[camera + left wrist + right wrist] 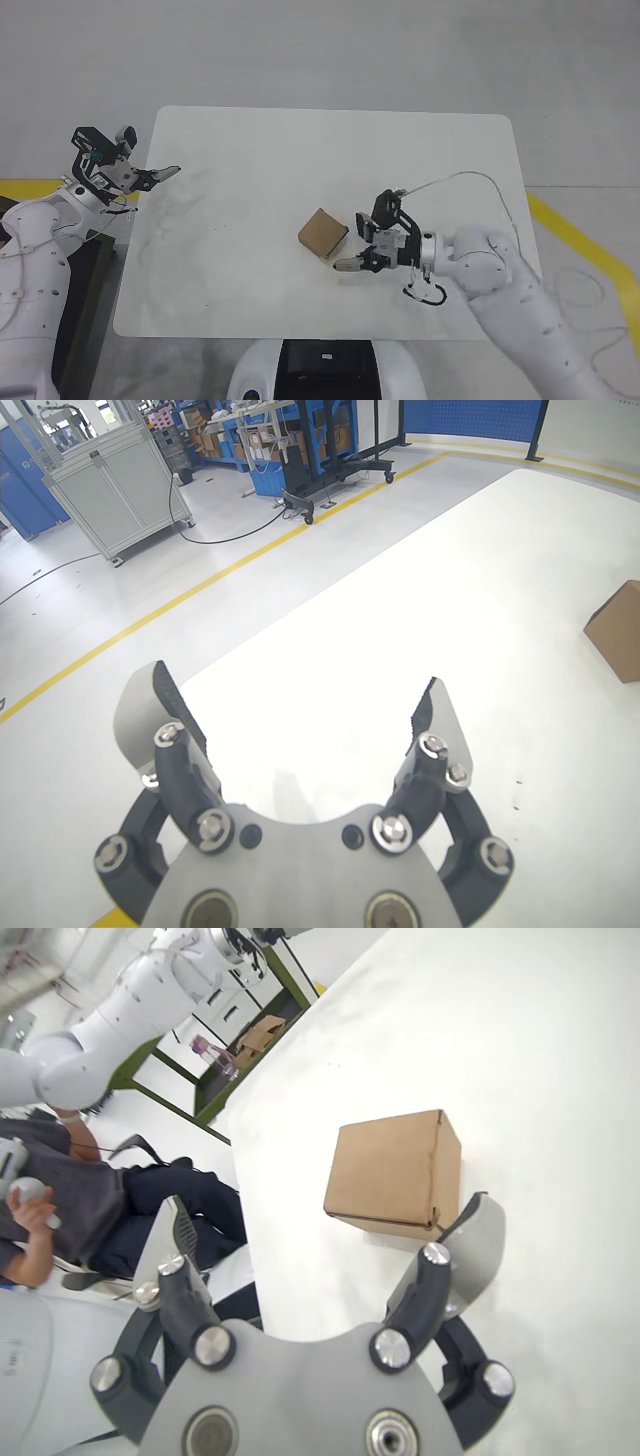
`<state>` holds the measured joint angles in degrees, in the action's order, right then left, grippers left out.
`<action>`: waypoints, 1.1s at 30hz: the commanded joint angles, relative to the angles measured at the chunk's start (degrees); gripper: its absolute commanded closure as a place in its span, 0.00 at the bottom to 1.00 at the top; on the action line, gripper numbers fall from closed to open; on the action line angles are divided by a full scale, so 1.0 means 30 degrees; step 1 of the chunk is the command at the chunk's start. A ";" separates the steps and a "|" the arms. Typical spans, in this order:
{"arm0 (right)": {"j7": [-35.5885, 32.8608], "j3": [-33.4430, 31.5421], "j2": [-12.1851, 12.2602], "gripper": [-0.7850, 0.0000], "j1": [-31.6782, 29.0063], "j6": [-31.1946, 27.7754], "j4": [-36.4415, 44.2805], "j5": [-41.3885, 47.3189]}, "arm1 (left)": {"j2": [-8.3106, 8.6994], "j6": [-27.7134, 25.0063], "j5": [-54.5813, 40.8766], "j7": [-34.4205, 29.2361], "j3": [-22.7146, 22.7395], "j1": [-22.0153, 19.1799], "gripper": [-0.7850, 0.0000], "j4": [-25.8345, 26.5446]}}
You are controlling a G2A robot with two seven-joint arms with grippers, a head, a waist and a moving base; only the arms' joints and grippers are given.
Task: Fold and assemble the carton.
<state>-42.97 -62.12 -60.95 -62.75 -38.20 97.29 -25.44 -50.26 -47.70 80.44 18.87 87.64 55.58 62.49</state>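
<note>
The floor [100,610] is grey workshop floor marked with a yellow line [20,187]. A framed cabinet [115,495] and blue shelving [220,440] stand beyond the line. The surface [300,150] is white, with rounded corners.

Carton [323,233]: brown and box-shaped. It rests on the surface, midway from side to side and slightly toward the robot's edge, turned cornerwise to the surface edges. The faces that show are closed, with a flap seam along one side. Nothing grips it.

Left jaws: apart and empty. They are held at the left edge of the surface, toward the far corner and well apart from the carton. The left arm [40,230] stands off that same side.

Right jaws: apart and empty. They sit well above the surface, just beside the carton on its near right side. One finger [475,1233] looks to be at the carton's lower corner, but is held above it. The other finger [170,1228] stands clear of the carton. The right arm [490,265] lies across the near right part of the surface, and a white cable [470,178] loops above it.
</note>
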 commanded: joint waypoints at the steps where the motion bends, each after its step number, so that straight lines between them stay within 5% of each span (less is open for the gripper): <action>1: 0.0839 0.0220 -0.0005 0.00 -0.0280 -0.0361 0.0596 -0.2453 | 0.0000 0.0000 0.0000 0.0000 0.0000 0.0000 0.00 0.0000; 11: 0.5595 0.1645 -0.0341 0.00 -0.1052 0.2035 0.0670 -1.0694 | 0.0000 0.0000 0.0000 0.0000 0.0000 0.0000 0.00 0.0000; 33: 0.6883 0.2930 -0.1030 0.00 -0.0406 0.4782 -0.1273 -1.1854 | 0.0000 0.0000 0.0000 0.0000 0.0000 0.0000 0.00 0.0000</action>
<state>-22.41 -53.46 -63.96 -64.15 -23.93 93.80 -60.93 -50.26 -47.70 80.44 18.87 87.64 55.58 62.49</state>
